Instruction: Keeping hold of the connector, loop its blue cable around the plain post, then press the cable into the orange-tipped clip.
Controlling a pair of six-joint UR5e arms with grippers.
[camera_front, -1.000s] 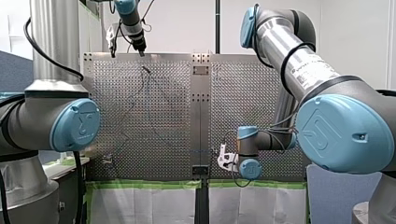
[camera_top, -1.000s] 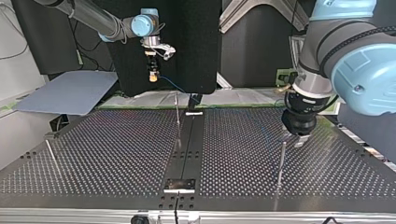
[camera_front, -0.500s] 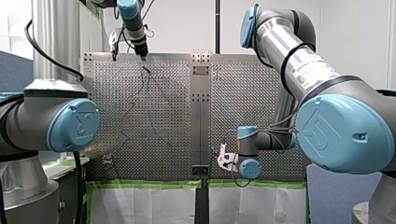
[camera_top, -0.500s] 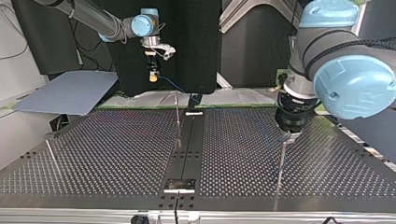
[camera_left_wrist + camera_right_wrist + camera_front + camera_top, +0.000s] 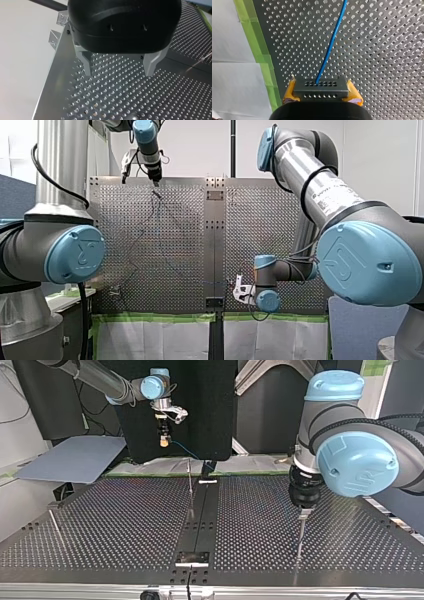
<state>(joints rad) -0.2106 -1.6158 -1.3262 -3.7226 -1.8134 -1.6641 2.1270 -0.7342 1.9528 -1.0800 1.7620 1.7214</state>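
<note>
Connector point(image 5: 321, 89) is clamped in the right gripper point(image 5: 322, 94) (blue cable point(image 5: 332, 42) cut off ahead), the left gripper point(image 5: 119, 66) being spread wide.

A white wall point(image 5: 200, 150) stands beyond the perforated metal tabletop point(image 5: 185, 235). In the front view, green tape point(image 5: 150, 318) lines the tabletop's near edge, with white sheeting point(image 5: 150, 340) hanging below it. In the top view a black panel point(image 5: 200, 410) stands behind the tabletop, and a grey-blue board point(image 5: 70, 457) lies at the left.
</note>
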